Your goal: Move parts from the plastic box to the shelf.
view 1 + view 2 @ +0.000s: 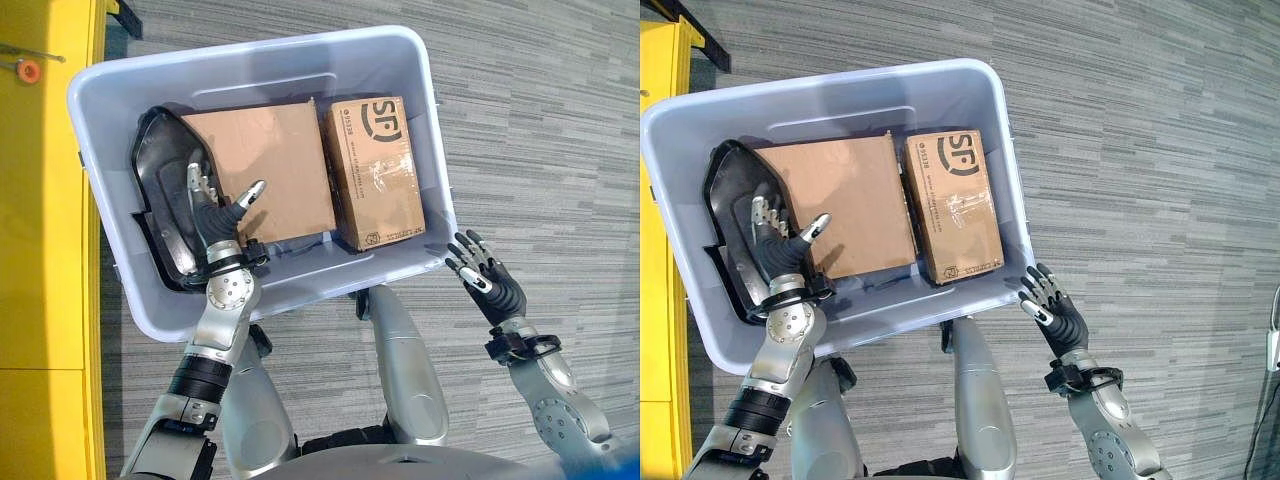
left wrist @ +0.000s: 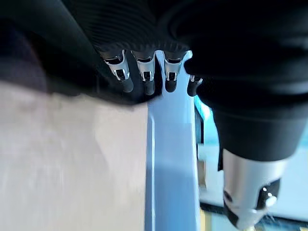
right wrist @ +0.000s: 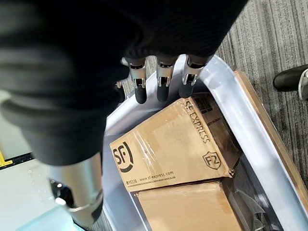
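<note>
The box sits on the carpet in front of the robot, tilted so its long axis runs roughly from 9 o'clock to just above 3 o'clock in the head views. Inside lie three things: a black part against the 9 o'clock wall, a flat carton in the middle, and a printed carton toward 3 o'clock, its long axis running about 12 to 6.

The left robot hand is down inside the box, over the black part and just beside the flat carton's 9 o'clock edge. Its fingers are straight and spread, the thumb pointing toward 2 o'clock over the flat carton; it has hold of nothing. Its wrist view shows the fingers extended above the box wall.

The right robot hand hangs outside the box, off its 5 o'clock corner, fingers loosely extended and empty. In its wrist view the printed carton lies just beyond the fingertips.

The left robot hand looks nearer to the parts, already within reach of the black part and flat carton. The printed carton lies at about 11 o'clock from the right robot hand, across the rim, so that arm would have to clear the wall first.
</note>
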### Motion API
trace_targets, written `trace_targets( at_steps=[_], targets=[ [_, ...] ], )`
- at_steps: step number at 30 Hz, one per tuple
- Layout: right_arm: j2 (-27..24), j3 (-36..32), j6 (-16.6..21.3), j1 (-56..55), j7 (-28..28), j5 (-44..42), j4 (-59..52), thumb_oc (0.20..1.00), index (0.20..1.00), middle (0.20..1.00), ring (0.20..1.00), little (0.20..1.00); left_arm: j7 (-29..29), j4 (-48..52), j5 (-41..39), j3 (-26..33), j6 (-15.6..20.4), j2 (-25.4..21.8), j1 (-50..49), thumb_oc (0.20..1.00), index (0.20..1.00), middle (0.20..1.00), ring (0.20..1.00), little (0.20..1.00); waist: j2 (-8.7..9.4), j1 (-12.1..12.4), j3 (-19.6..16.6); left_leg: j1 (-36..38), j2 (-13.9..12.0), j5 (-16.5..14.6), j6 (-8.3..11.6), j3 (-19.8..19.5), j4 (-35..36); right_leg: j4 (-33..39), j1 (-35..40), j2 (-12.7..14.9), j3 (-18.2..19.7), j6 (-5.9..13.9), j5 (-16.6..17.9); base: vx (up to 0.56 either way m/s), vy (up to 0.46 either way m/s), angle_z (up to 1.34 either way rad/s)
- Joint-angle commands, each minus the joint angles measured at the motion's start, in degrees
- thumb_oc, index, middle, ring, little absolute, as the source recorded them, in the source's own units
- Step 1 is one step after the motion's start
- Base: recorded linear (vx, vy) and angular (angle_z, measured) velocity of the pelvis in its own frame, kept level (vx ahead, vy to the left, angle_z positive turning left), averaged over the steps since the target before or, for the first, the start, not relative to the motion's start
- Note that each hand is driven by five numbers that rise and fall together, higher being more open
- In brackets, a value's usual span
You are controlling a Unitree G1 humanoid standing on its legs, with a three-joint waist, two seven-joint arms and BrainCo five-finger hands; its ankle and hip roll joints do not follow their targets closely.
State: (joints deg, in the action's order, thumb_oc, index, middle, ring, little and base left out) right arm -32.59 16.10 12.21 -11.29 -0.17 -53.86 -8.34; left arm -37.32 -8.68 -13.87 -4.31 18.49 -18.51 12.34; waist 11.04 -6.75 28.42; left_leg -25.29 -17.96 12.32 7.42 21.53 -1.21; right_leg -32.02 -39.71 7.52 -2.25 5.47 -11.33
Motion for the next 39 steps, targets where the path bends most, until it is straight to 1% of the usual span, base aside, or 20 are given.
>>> trace_targets(
  at_steps=[1, 6, 12, 13, 14, 17, 19, 21, 22, 23, 24, 25, 26, 31, 33, 34, 36, 37, 38, 39],
  targets=[
    [-0.05, -2.98, 2.45, -3.22, 0.59, -1.47, -2.34, 1.0, 1.0, 1.0, 1.0, 1.0, -5.51, 1.54, 5.18, 5.6, 3.98, -3.89, 1.0, 1.0, 1.0, 1.0, 1.0, 1.0, 3.0, -1.07, -1.37, 4.6, -7.01, -3.64, 6.46, -3.45, -5.66, 24.03, 10.96, 2.78, -0.26, 4.76, 18.45, 0.0, 0.0, 0.0],
    [-0.08, -3.06, 2.44, -3.22, 0.55, -1.32, -2.14, 1.0, 1.0, 1.0, 1.0, 1.0, -7.85, 0.81, 6.06, 7.54, 3.77, -4.41, 0.79, 1.0, 1.0, 1.0, 1.0, 1.0, 3.13, -0.91, -1.64, 3.77, -6.99, -3.73, 6.4, -3.96, -5.88, 24.08, 10.8, 2.8, -0.53, 4.63, 18.37, 0.0, -0.002, 0.03],
    [-0.2, -2.61, 2.49, -2.32, 0.59, -1.77, -1.83, 1.0, 1.0, 1.0, 1.0, 1.0, -8.58, -5.04, 5.91, 6.67, 2.44, -5.08, 2.56, 1.0, 1.0, 1.0, 1.0, 1.0, 3.7, -1.19, -1.94, 2.22, -7.14, -3.79, 6.29, -4.63, -6.35, 24.06, 10.04, 2.58, -0.76, 4.58, 18.44, 0.0, -0.004, 0.04],
    [-0.36, -2.4, 2.5, -2.18, 0.71, -1.85, -1.91, 1.0, 1.0, 1.0, 1.0, 1.0, -9.15, -8.1, 5.2, 6.38, 1.99, -5.2, 3.81, 1.0, 1.0, 1.0, 1.0, 1.0, 4.13, -1.41, -2.05, 1.6, -7.29, -3.76, 6.32, -4.68, -6.39, 24.13, 9.58, 2.39, -0.66, 4.58, 18.6, -0.01, -0.01, 0.07],
    [-0.35, -2.41, 2.51, -2.15, 0.72, -1.86, -1.9, 1.0, 1.0, 1.0, 1.0, 1.0, -9.14, -8.26, 5.15, 6.34, 2.08, -5.23, 3.94, 1.0, 1.0, 1.0, 1.0, 1.0, 4.13, -1.41, -2.07, 1.53, -7.29, -3.77, 6.32, -4.7, -6.42, 24.12, 9.53, 2.39, -0.66, 4.57, 18.6, -0.02, -0.016, 0.06],
    [-0.57, -1.92, 2.53, -2.08, 0.67, -2.2, -1.8, 1.0, 1.0, 1.0, 1.0, 1.0, -9.56, -14.37, 3.17, 5.56, 1.32, -5.95, 6.95, 1.0, 1.0, 1.0, 1.0, 1.0, 4.91, -2.0, -2.21, 0.08, -7.55, -3.83, 6.36, -5.11, -6.85, 24.08, 8.52, 2.11, -0.78, 4.59, 18.76, 0.0, 0.0, 0.0],
    [-1.36, -0.85, 2.54, -2.03, 1.18, -2.5, -2.13, 1.0, 1.0, 1.0, 1.0, 1.0, -7.65, -24.9, -1.47, 3.95, 0.38, -7.55, 12.15, 1.0, 1.0, 1.0, 1.0, 1.0, 5.65, -3.04, -2.37, -1.38, -7.86, -3.97, 6.34, -5.48, -7.44, 23.98, 7.46, 1.77, -0.65, 4.61, 18.92, -0.01, -0.004, -0.02],
    [-1.62, -0.74, 2.59, -2.03, 1.43, -2.37, -2.21, 1.0, 1.0, 1.0, 1.0, 1.0, -7.09, -27.19, -1.94, 3.37, 0.17, -8.18, 13.48, 1.0, 1.0, 1.0, 1.0, 1.0, 5.77, -3.29, -2.39, -1.76, -7.91, -4.11, 6.3, -5.52, -7.65, 23.89, 7.17, 1.73, -0.57, 4.59, 18.92, 0.0, 0.0, 0.0],
    [-2.05, -0.37, 2.55, -1.95, 1.66, -2.15, -2.13, 1.0, 1.0, 1.0, 1.0, 1.0, -6.0, -31.61, -3.31, 2.06, -0.47, -8.87, 16.11, 1.0, 1.0, 1.0, 1.0, 1.0, 6.01, -3.85, -2.47, -2.15, -8.01, -4.26, 6.31, -5.4, -7.91, 23.82, 6.68, 1.49, -0.47, 4.61, 19.06, 0.0, 0.0, 0.0],
    [-2.0, -0.4, 2.55, -1.91, 1.66, -2.15, -2.12, 1.0, 1.0, 1.0, 1.0, 1.0, -5.92, -31.83, -3.41, 1.99, -0.36, -8.93, 16.31, 1.0, 1.0, 1.0, 1.0, 1.0, 6.02, -3.81, -2.44, -2.21, -8.02, -4.27, 6.31, -5.41, -7.94, 23.81, 6.63, 1.49, -0.47, 4.61, 19.06, -0.02, 0.032, 0.02],
    [-2.39, 0.04, 2.57, -1.85, 2.03, -2.14, -2.4, 1.0, 1.0, 1.0, 1.0, 1.0, -4.39, -35.73, -4.45, 0.42, -1.04, -9.08, 19.0, 1.0, 1.0, 1.0, 1.0, 1.0, 6.15, -4.46, -2.64, -2.5, -8.12, -4.44, 6.34, -5.35, -8.24, 23.79, 6.27, 1.43, -0.33, 4.68, 19.24, 0.0, 0.0, 0.0],
    [-2.36, -0.01, 2.57, -1.82, 2.04, -2.15, -2.39, 1.0, 1.0, 1.0, 1.0, 1.0, -4.31, -35.94, -4.54, 0.35, -0.95, -9.12, 19.19, 1.0, 1.0, 1.0, 1.0, 1.0, 6.14, -4.42, -2.6, -2.55, -8.12, -4.45, 6.34, -5.36, -8.26, 23.78, 6.24, 1.42, -0.33, 4.68, 19.24, -0.02, 0.037, -0.04],
    [-2.78, 0.2, 2.61, -1.7, 2.3, -1.99, -2.4, 1.0, 1.0, 1.0, 1.0, 1.0, -2.61, -38.94, -5.33, -0.82, -1.56, -8.85, 20.78, 1.0, 1.0, 1.0, 1.0, 1.0, 6.2, -4.82, -2.68, -2.68, -8.09, -4.76, 6.26, -5.31, -8.52, 23.61, 5.87, 1.4, -0.05, 4.73, 19.31, -0.01, 0.02, -0.08],
    [-3.48, 0.79, 2.44, -1.01, 2.82, -1.86, -1.98, 1.0, 1.0, 1.0, 1.0, 1.0, 0.3, -44.97, -5.73, -3.77, -3.09, -7.19, 24.58, 1.0, 1.0, 1.0, 1.0, 1.0, 6.04, -5.7, -3.13, -2.88, -8.08, -5.16, 6.19, -5.15, -8.93, 23.4, 5.28, 1.43, 0.45, 4.76, 19.37, -0.01, 0.024, -0.05],
    [-3.47, 0.86, 2.42, -0.71, 2.98, -1.84, -2.03, 1.0, 1.0, 1.0, 1.0, 1.0, 1.57, -44.88, -4.55, -5.93, -3.62, -5.57, 25.03, 1.0, 1.0, 1.0, 1.0, 1.0, 5.76, -6.0, -3.37, -3.05, -7.91, -5.3, 6.14, -5.1, -9.12, 23.25, 5.08, 1.52, 0.6, 4.79, 19.42, -0.01, 0.03, 0.04],
    [-3.57, 0.65, 2.35, -0.46, 3.14, -1.73, -2.08, 1.0, 1.0, 1.0, 1.0, 1.0, 3.01, -42.94, -1.91, -8.68, -4.08, -3.72, 23.85, 1.0, 1.0, 1.0, 1.0, 1.0, 5.36, -6.07, -3.49, -3.0, -7.69, -5.36, 6.01, -5.03, -9.08, 23.23, 5.07, 1.63, 0.78, 4.76, 19.41, 0.0, 0.027, 0.04],
    [-3.55, 0.56, 2.29, -0.48, 3.31, -1.66, -2.06, 1.0, 1.0, 1.0, 1.0, 1.0, 3.56, -41.58, -0.73, -9.82, -4.33, -2.7, 22.88, 1.0, 1.0, 1.0, 1.0, 1.0, 5.09, -5.98, -3.51, -2.96, -7.58, -5.37, 5.94, -5.03, -9.13, 23.18, 5.07, 1.67, 0.82, 4.75, 19.42, 0.0, 0.008, 0.02],
    [-3.49, 0.28, 2.3, -0.2, 3.5, -1.65, -2.09, 1.0, 1.0, 1.0, 1.0, 1.0, 5.06, -38.86, 1.64, -12.36, -4.53, -1.06, 21.01, 1.0, 1.0, 1.0, 1.0, 1.0, 4.55, -5.82, -3.41, -2.73, -7.35, -5.31, 5.84, -4.93, -8.92, 23.18, 5.16, 1.88, 0.84, 4.79, 19.46, 0.0, 0.0, 0.0],
    [-3.49, 0.26, 2.3, -0.26, 3.51, -1.65, -2.09, 1.0, 1.0, 1.0, 1.0, 1.0, 5.04, -38.79, 1.67, -12.37, -4.57, -1.04, 20.94, 1.0, 1.0, 1.0, 1.0, 1.0, 4.54, -5.79, -3.43, -2.7, -7.35, -5.31, 5.84, -4.91, -8.9, 23.19, 5.17, 1.88, 0.86, 4.79, 19.47, 0.0, 0.0, 0.0],
    [-3.24, -0.08, 2.07, -0.15, 3.68, -1.87, -1.92, 1.0, 1.0, 1.0, 1.0, 1.0, 6.98, -36.85, 4.05, -14.97, -5.06, 0.12, 18.59, 1.0, 1.0, 1.0, 1.0, 1.0, 4.1, -5.47, -3.36, -2.48, -7.23, -5.16, 5.77, -4.88, -8.72, 23.18, 5.26, 1.96, 0.89, 4.75, 19.47, 0.0, 0.006, 0.05]
  ],
)
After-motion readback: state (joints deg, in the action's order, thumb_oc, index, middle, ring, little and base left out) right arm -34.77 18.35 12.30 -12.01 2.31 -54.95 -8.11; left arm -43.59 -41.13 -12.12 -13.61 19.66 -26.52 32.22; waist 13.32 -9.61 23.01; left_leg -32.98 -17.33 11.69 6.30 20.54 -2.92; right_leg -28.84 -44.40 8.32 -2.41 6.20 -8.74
